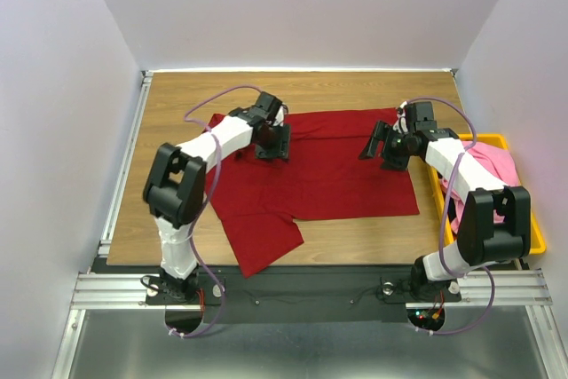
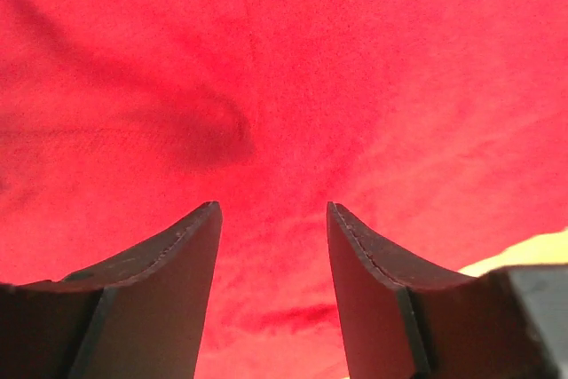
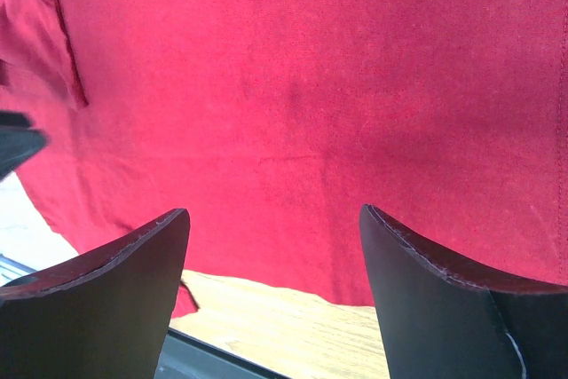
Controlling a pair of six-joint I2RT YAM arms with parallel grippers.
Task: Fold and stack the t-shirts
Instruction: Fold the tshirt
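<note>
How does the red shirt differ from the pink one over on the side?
The red t-shirt is deep red; the pink t-shirt is pale. The red one lies spread on the wooden table; the pink one sits bunched in the yellow bin. Both are soft cloth.

Plain white walls (image 1: 293, 6) enclose a wooden table (image 1: 337, 90) (evenly lit).

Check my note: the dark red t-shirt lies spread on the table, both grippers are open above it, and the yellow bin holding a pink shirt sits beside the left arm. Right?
Not quite. The yellow bin with the pink shirt sits beside the right arm, as the top external view shows. The rest holds.
</note>
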